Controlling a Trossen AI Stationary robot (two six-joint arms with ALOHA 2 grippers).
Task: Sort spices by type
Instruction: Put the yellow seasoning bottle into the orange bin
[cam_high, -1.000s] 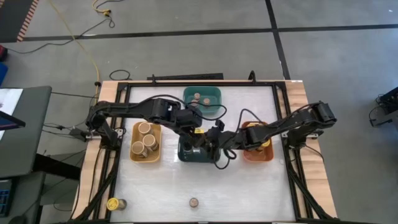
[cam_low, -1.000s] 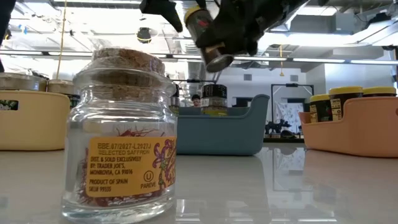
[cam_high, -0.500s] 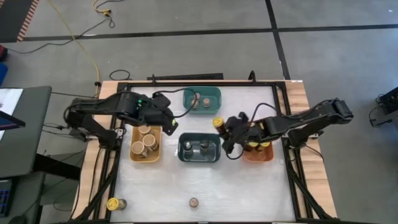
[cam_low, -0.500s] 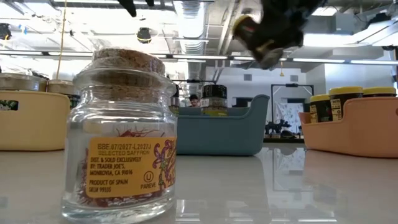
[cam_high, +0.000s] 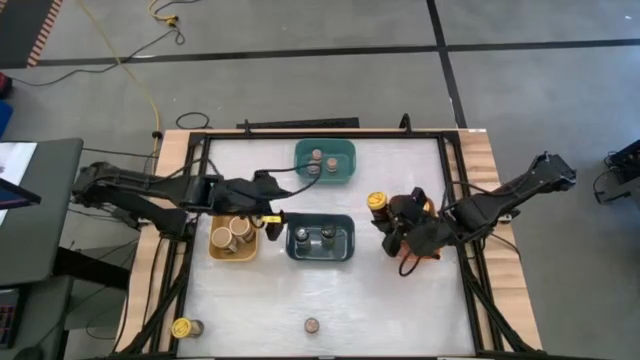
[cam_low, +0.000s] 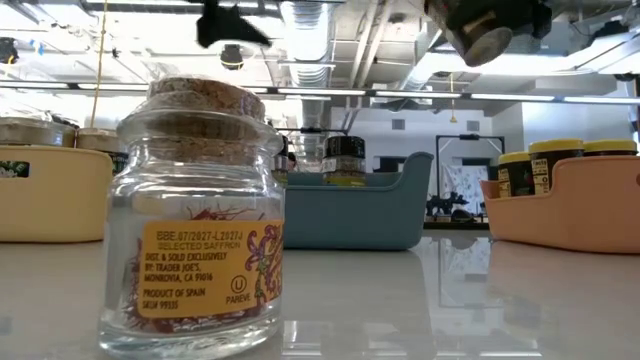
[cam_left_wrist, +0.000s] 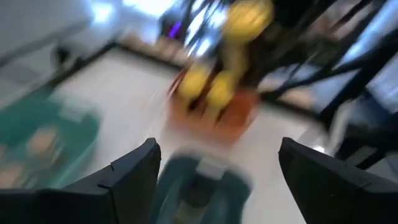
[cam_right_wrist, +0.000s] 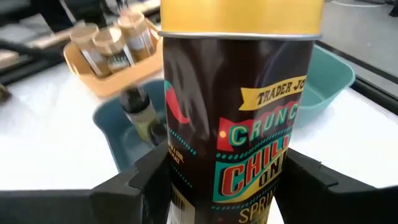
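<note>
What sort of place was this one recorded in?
Probably a robotics lab or workshop, not a kitchen: bare ceiling ducts overhead, taped lines and a loose yellow cable on the grey floor, and a framed test table.

Glass jar (cam_low: 195, 215) w/ rough cork stopper (cam_low: 207, 98), paper label; glossy white tabletop (cam_low: 420, 300); matt plastic bins (cam_low: 375, 215).

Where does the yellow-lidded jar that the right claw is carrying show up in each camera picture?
High view: the yellow-lidded jar sits right of centre, just left of the orange bin.
Low view: top right, tilted, its base facing the camera.
Left wrist view: blurred yellow top, above the orange bin.
Right wrist view: fills the centre.
Shared landmark: the dark-blue bin.
</note>
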